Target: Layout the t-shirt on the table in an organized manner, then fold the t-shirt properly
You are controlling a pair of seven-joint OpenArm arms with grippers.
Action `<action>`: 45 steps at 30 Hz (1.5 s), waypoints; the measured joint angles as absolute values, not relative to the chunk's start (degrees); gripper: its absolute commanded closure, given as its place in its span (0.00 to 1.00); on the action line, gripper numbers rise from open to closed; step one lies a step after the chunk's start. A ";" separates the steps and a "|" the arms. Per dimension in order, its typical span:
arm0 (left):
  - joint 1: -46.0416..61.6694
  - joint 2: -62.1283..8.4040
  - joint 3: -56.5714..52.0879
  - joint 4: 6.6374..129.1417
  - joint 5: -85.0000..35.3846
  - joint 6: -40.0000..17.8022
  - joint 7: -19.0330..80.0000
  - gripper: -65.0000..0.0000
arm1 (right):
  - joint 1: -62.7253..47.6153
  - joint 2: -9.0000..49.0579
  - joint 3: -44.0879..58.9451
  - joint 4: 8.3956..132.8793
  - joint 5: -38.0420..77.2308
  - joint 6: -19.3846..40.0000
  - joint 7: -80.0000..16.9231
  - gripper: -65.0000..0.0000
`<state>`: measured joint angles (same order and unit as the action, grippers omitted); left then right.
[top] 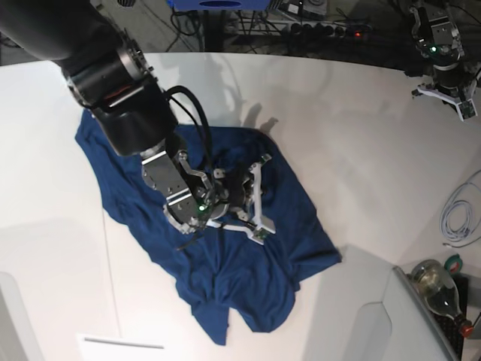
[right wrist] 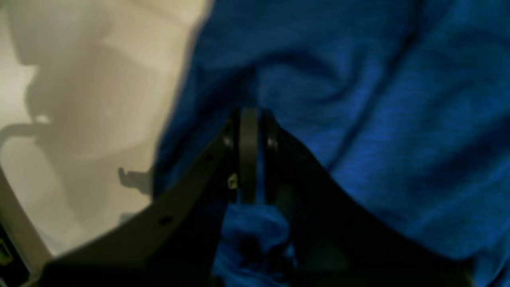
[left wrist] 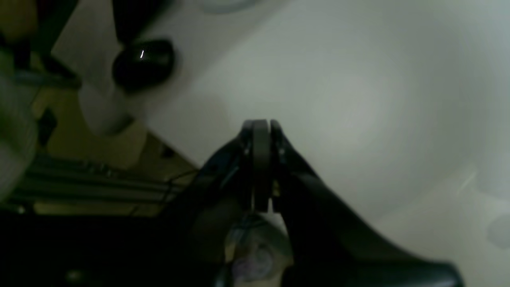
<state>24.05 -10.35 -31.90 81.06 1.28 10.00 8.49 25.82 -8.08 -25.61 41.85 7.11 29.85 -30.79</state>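
While right tool (right wrist: 250, 159) pinches t-shirt (top: 225, 271) fold, left tool (left wrist: 261, 163) closed, well apart.

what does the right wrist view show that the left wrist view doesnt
Only the right wrist view shows the t-shirt, blue wrinkled fabric filling most of the frame, with the right gripper down among its folds, jaws nearly together.

Only the left wrist view shows the left gripper, shut on nothing above bare tabletop, plus a dark rounded object and floor clutter past the table's edge.

Both show the white table and a dark gripper at frame centre.
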 measured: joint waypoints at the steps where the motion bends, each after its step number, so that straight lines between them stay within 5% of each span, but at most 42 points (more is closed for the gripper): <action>1: 23.81 -10.17 -31.79 81.06 1.26 10.02 8.47 1.00 | 25.54 -7.84 -25.58 40.73 6.94 29.58 -30.83 0.96; 17: 20.51 -9.93 -25.21 81.14 1.65 9.87 8.91 1.00 | 9.56 -6.13 -25.47 47.77 12.71 31.77 -23.53 0.96; 29: 18.74 -9.56 -17.89 81.14 1.26 9.89 8.78 1.00 | -2.07 3.75 -25.65 74.28 9.04 31.00 -40.38 0.96; 37: 7.73 1.30 -16.86 81.10 1.19 10.26 19.51 1.00 | -7.99 6.42 -24.36 93.78 6.42 29.34 -47.03 0.95; 41: 5.76 7.60 -17.58 81.52 0.84 10.31 23.03 0.75 | -8.86 5.74 -21.34 95.64 6.96 29.36 -49.76 0.95; 45: 6.96 9.17 -16.71 80.20 -14.02 10.22 24.27 0.62 | -8.78 6.70 -20.84 95.53 6.02 29.36 -49.98 0.95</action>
<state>6.96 9.17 -16.71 80.20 -14.02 10.22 24.27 -8.78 6.70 -20.84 95.53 6.02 29.36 -49.98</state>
